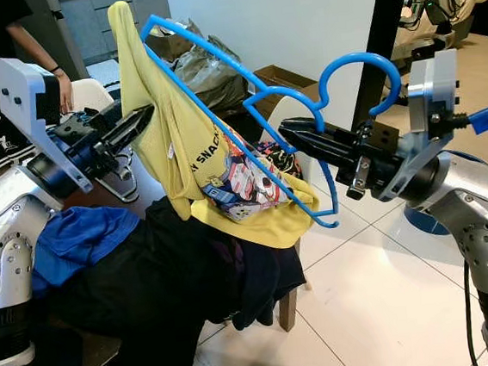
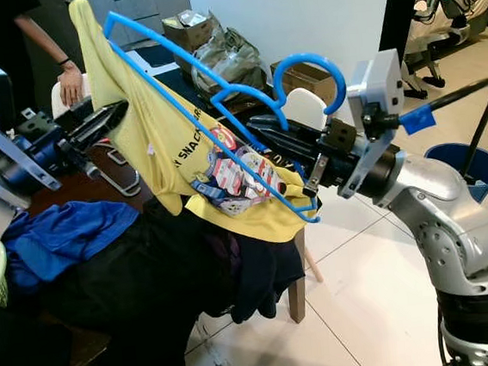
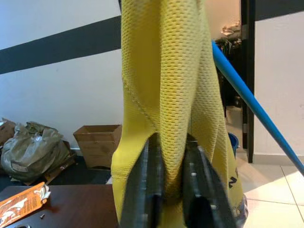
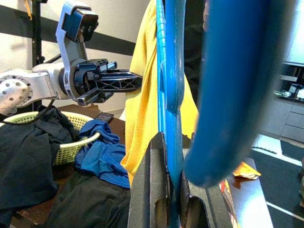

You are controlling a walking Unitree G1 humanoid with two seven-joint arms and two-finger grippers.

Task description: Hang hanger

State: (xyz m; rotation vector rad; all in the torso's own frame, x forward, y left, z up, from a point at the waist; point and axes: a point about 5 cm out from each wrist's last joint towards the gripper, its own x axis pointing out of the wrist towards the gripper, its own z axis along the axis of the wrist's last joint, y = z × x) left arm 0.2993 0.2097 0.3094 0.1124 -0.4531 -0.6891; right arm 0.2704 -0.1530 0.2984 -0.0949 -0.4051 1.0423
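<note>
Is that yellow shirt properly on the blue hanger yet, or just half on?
Not on yet. The yellow shirt drapes bunched behind the blue hanger; both arms are bare.

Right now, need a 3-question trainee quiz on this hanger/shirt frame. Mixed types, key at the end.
1. True or false: the right gripper is shut on the blue hanger.
2. What does the left gripper pinch?
A. the yellow shirt
B. the blue cloth
C. the green basket
3. Fill in: below the shirt, a pile of ____ clothes is draped over the table edge.

Key
1. True; in the right wrist view its fingers clamp the hanger's bar.
2. A; in the left wrist view the mesh fabric sits between its fingers.
3. Black.
</note>
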